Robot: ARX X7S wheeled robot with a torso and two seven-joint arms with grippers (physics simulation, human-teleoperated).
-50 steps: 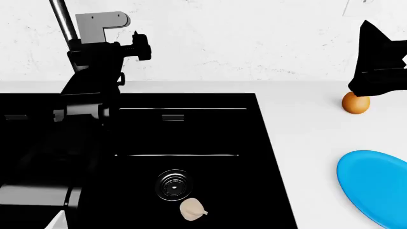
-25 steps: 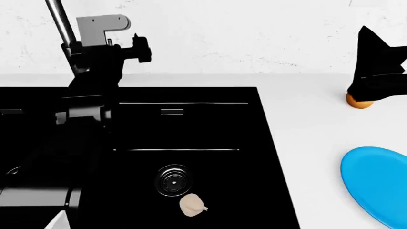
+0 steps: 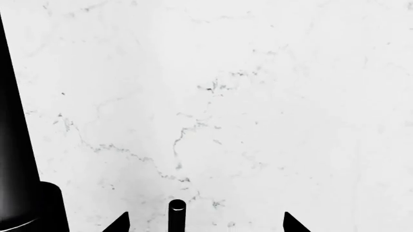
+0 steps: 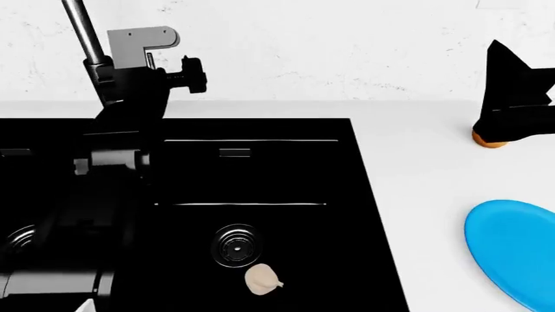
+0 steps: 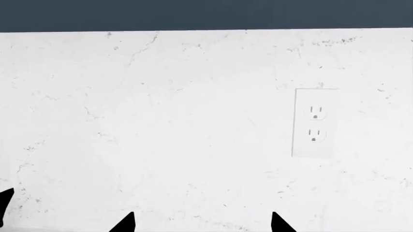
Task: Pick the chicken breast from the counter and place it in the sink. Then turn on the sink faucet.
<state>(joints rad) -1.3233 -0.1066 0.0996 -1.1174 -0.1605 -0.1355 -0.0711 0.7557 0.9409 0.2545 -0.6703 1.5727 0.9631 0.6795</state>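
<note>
A: So, nearest first: the chicken breast point(image 4: 262, 279) lies low in the head view, on the floor of the sink point(image 4: 286, 182), just beside the round drain point(image 4: 235, 246). That half of the job looks finished.

B: Then the thing to handle now is the sink faucet point(image 4: 80, 29). How will it take a push?

A: It's rigid metal, smooth and likely slippery, so I'd judge a sideways nudge on the short lever point(image 3: 176, 216) surer than a pinch on the tube.

B: Where is the lever relative to the left gripper point(image 3: 206, 223)?

A: At the bottom of the left wrist view it stands between the two fingertips, nearer the one toward the spout. Those tips are spread apart with nothing pinched.

B: And in the head view?

A: The left gripper point(image 4: 178, 71) sits at upper left, just beside the spout, above the counter point(image 4: 433, 188) behind the basin.

B: The right gripper point(image 5: 201, 221)?

A: Parked at the right edge, spread and empty, facing the wall outlet point(image 5: 315, 129), with the orange egg-shaped object point(image 4: 490, 140) peeking out below it and the blue plate point(image 4: 513, 250) nearer.
</note>
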